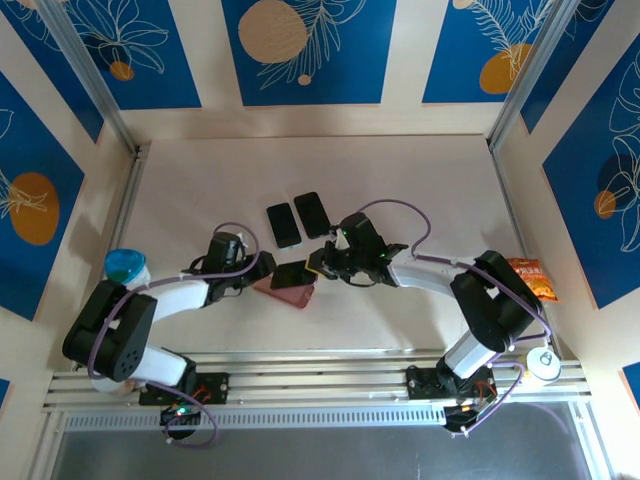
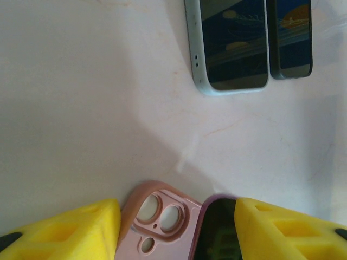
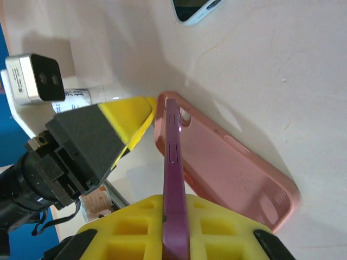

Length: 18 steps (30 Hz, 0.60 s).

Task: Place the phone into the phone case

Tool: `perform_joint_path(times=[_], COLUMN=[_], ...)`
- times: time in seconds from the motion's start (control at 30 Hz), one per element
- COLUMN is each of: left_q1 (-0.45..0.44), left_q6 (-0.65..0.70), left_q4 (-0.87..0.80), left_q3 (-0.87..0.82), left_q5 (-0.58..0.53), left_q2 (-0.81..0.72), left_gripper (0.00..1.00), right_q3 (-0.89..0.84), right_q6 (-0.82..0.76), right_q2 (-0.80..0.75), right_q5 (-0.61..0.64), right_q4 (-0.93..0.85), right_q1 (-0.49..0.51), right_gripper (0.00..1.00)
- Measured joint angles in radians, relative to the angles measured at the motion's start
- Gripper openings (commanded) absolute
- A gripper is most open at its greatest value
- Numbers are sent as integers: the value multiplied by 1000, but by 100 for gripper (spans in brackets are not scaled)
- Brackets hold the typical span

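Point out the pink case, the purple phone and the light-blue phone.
pink case [image 3: 236, 170], right wrist view, inner back panel.
purple phone [image 3: 174, 189], right wrist view, side edge below the button.
light-blue phone [image 2: 234, 43], left wrist view, dark screen.

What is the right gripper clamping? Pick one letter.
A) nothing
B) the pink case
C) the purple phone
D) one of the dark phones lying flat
C: the right gripper pinches the purple phone edge-on between its yellow pads, over the pink case.

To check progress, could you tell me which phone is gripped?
The purple phone, on edge in the right gripper; the other two lie flat side by side.
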Motion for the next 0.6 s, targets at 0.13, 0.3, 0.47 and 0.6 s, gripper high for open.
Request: perform_joint_path(times=[0.13, 0.3, 0.47, 0.6], left_q1=[0, -4, -18, -30], left_q6=[-19, -34, -70, -81], left_q4=[-26, -60, -61, -81], left_q3=[-27, -35, -88, -107], left_q5=[4, 3, 3, 3], left_q2=[-66, -137, -176, -203], left_gripper=[58, 59, 59, 59], right_q3=[0, 5, 19, 38], right_q6=[-5, -24, -39, -65], right_q2=[0, 21, 65, 65], right_q5=[-27, -62, -114, -126], right_q4=[-1, -11, -24, -55], right_q1=[-12, -21, -42, -54], right_gripper=[0, 0, 0, 0])
